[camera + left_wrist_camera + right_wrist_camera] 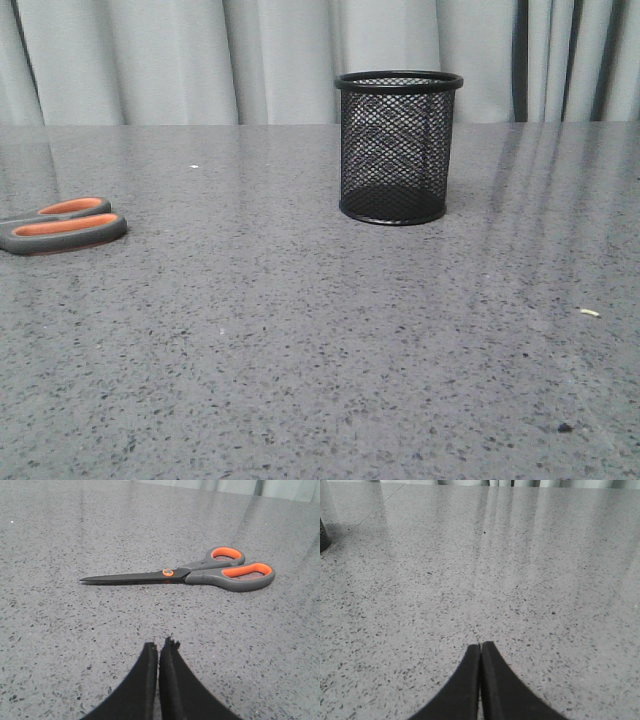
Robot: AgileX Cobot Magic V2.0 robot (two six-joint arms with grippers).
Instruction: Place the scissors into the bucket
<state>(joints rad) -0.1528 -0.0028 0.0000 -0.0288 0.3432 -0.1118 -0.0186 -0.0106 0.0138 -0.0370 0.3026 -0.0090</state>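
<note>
Front view: the bucket [399,147] is standing upright on the grey speckled table [300,350], right of centre and toward the far edge, with pale curtains [250,55] hanging behind it. Its mesh wall is letting the inside show through, and nothing is lying in it. The scissors [62,225] are lying flat at the left edge of the picture, well apart from the bucket; only the orange-lined handle loops are showing, the blades being cut off by the frame. A small pale crumb [590,313] and a dark speck [565,427] are resting on the table at the right. Neither arm is appearing here.

Left wrist view: the scissors [190,572] are lying flat with blades together, in full sight and apart from the left gripper [159,647]. The gripper is hanging above bare table [75,630] with its two dark fingers [172,680] pressed together, holding nothing.

Right wrist view: the right gripper [480,647] is likewise showing its fingers [495,680] meeting tip to tip, empty, over bare table [520,580]. A sliver of the bucket [323,535] is showing at the picture's edge, well away from the gripper.
</note>
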